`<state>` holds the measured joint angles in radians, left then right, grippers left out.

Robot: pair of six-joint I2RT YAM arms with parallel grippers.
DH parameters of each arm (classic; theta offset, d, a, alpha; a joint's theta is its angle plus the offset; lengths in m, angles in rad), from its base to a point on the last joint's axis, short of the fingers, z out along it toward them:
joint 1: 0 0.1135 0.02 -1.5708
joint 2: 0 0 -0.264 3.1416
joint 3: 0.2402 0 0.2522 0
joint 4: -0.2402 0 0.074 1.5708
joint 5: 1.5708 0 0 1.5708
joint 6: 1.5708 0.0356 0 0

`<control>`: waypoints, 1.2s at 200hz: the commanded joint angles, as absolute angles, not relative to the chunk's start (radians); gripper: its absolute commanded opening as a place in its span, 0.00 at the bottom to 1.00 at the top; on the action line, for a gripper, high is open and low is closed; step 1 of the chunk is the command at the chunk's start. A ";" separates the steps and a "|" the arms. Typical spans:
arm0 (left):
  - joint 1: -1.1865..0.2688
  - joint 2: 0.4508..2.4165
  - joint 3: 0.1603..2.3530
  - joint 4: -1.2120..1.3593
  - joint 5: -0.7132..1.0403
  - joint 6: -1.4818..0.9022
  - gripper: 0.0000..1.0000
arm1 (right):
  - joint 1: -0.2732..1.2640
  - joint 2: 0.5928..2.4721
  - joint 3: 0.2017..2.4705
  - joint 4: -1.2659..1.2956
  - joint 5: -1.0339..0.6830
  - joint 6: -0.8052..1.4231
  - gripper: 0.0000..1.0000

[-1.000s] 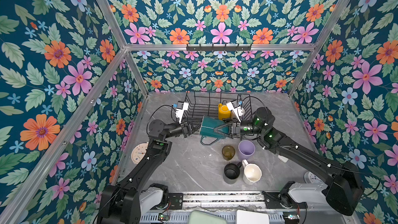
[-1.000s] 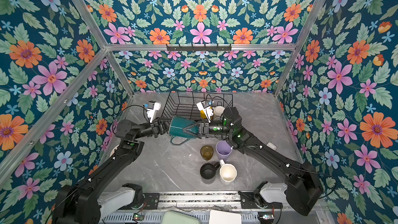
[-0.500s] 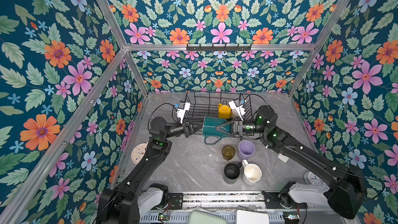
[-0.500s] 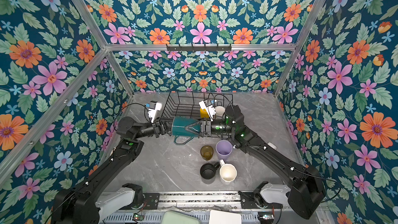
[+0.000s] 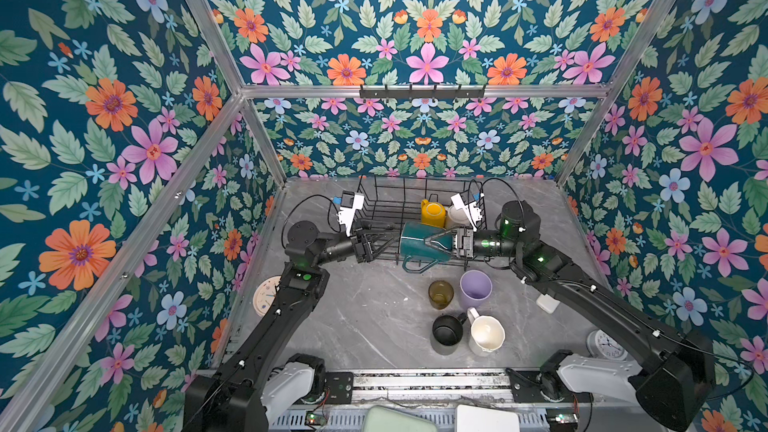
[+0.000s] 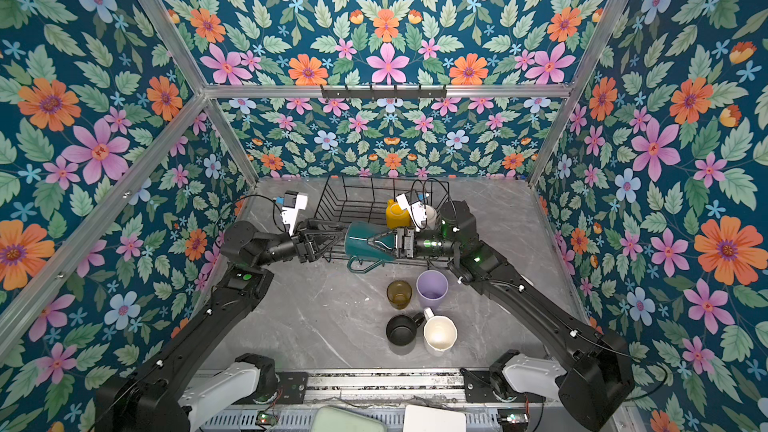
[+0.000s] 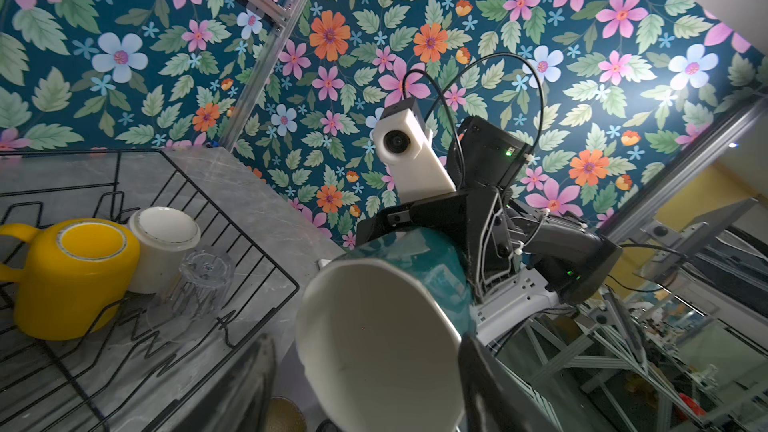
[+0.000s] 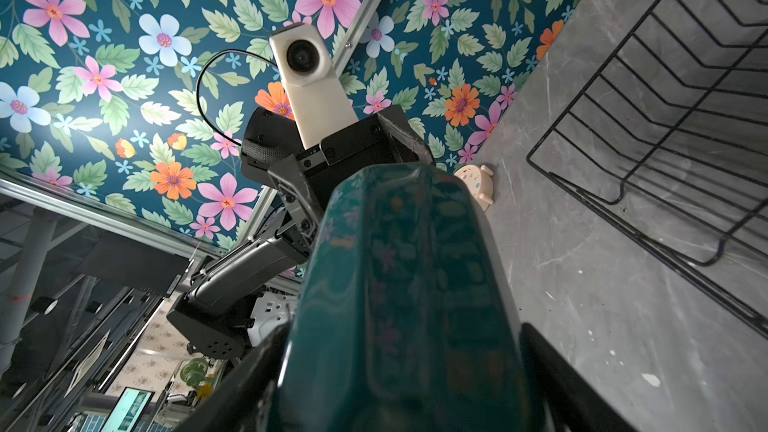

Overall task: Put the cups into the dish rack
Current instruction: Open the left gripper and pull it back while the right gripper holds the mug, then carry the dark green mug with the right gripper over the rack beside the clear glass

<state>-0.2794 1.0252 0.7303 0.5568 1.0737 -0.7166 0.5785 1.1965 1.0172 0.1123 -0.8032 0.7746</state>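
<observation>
Right at the near edge of the dish rack (image 5: 376,201), the dark-green mug (image 5: 417,243) is up off the surface (image 5: 374,326) and lying sideways, handle hanging down and mouth pointing at the left arm. The right end effector (image 5: 432,241) is clamped on the mug's base end. The left end effector (image 5: 384,238) sits just beside the mouth with its jaws spread apart and nothing in them; can't tell if a fingertip touches the rim.

Cup count is eight total. Three are already in the rack, bunched in its right part: one yellow mug (image 7: 75,276), one upside-down white mug (image 7: 164,243) and one clear glass (image 7: 203,280), also flipped over. Four are out on the surface in a tight cluster nearer the camera: amber glass (image 5: 440,293), lilac tumbler (image 5: 476,288), black mug (image 5: 447,329) and white mug (image 5: 486,334), all upright. The green one makes eight.

Further out, two clocks: an alarm clock (image 5: 266,295) by the left wall and a second alarm clock (image 5: 606,344) at the right.
</observation>
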 commanded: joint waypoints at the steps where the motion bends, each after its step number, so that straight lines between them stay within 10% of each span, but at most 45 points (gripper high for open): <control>1: -0.278 1.004 0.760 0.334 0.958 -0.535 0.82 | 0.557 1.170 1.042 0.076 -0.787 0.764 0.00; 102: -0.274 0.984 0.896 -0.033 0.189 -0.279 0.99 | 0.552 1.259 1.396 -0.646 -0.421 0.636 0.00; 240: -0.261 0.913 0.856 -0.023 -0.001 -0.176 1.00 | 0.551 1.613 1.802 -1.033 -0.177 0.664 0.00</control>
<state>-0.2626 0.9268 0.8585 -0.0257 0.0162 -0.1993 0.5507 1.5730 1.7588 -0.9894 -0.2047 0.6575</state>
